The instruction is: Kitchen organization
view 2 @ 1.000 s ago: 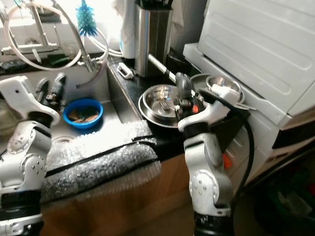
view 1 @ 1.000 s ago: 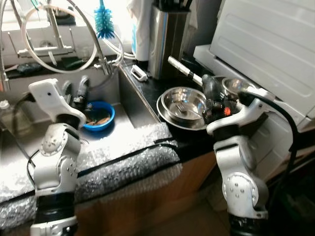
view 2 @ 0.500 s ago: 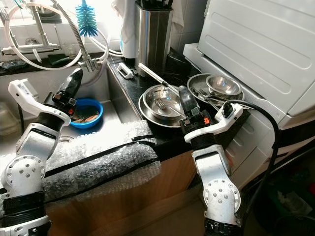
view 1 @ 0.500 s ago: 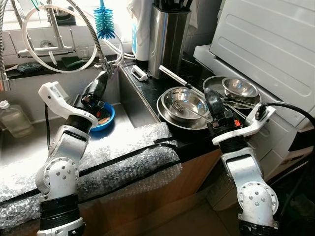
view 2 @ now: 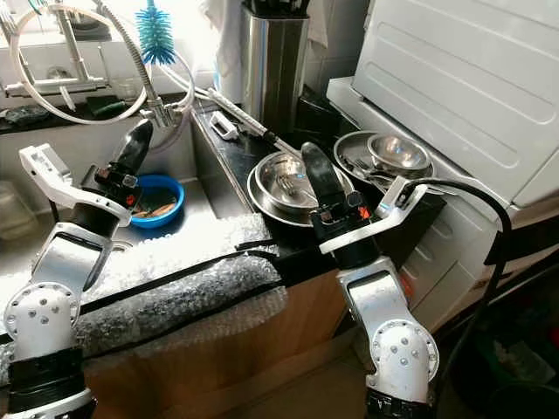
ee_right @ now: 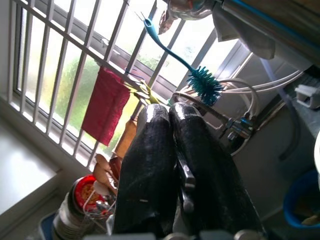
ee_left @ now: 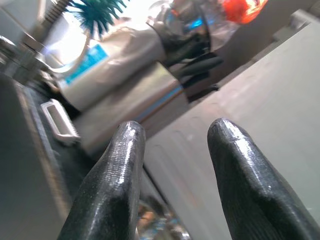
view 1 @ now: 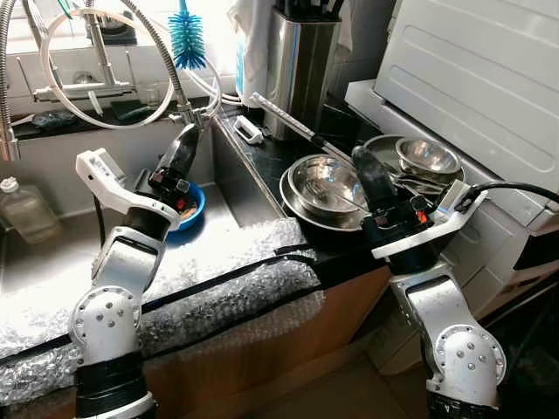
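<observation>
My right gripper (view 1: 361,164) is shut on a long metal utensil (view 1: 284,116), which slants up and away over the counter toward the steel knife block (view 1: 297,61). In the right wrist view a sliver of the utensil (ee_right: 184,176) shows between the closed fingers (ee_right: 150,150). Just behind the gripper sit stacked steel bowls (view 1: 325,185) with a fork inside. My left gripper (view 1: 182,147) hangs open above the sink, over a blue bowl (view 1: 189,209) with scraps in it. Its two fingers (ee_left: 115,170) stand apart with nothing between them.
A smaller steel bowl sits on a steel plate beside a white appliance (view 1: 472,78) at the right. A faucet hose (view 1: 166,65) and a blue bottle brush (view 1: 185,39) stand behind the sink. Bubble wrap (view 1: 218,279) covers the counter's front edge. A clear bottle (view 1: 22,209) is at far left.
My right gripper has shifted beside the bowls, and the long utensil's far end has swung up and leftward. My left gripper rose over the sink and is still moving.
</observation>
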